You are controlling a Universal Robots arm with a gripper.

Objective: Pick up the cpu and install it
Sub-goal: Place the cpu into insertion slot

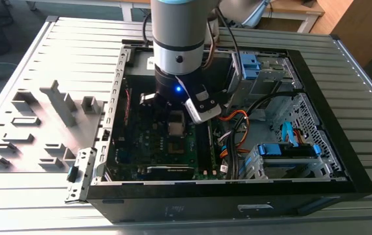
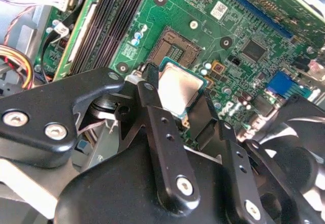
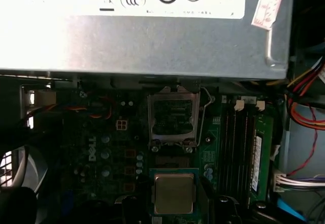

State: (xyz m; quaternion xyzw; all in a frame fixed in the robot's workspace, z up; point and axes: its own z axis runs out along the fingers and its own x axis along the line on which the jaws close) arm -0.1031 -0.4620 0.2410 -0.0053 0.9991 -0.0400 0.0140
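Observation:
The cpu (image 2: 180, 88), a small square chip with a dull silver top, is clamped between my gripper's (image 2: 177, 96) two black fingers (image 2: 152, 112). It hangs a little above the green motherboard (image 2: 254, 26), close beside the dark open socket (image 2: 175, 46). In the first wrist view the cpu (image 3: 174, 192) sits in the gripper (image 3: 174, 202) just short of the socket's metal frame (image 3: 172, 115). In the exterior view the gripper (image 1: 176, 125) reaches down into the open computer case (image 1: 238, 193) over the board, with the silver cpu (image 1: 176, 122) under it.
A grey power supply box (image 3: 142, 31) stands close behind the socket. Memory slots (image 3: 244, 142) run beside it. Orange and red cables (image 1: 235, 117) and blue drive brackets (image 1: 290, 149) occupy the case's right side. A grey fixture tray (image 1: 35, 127) lies on the exterior view's left.

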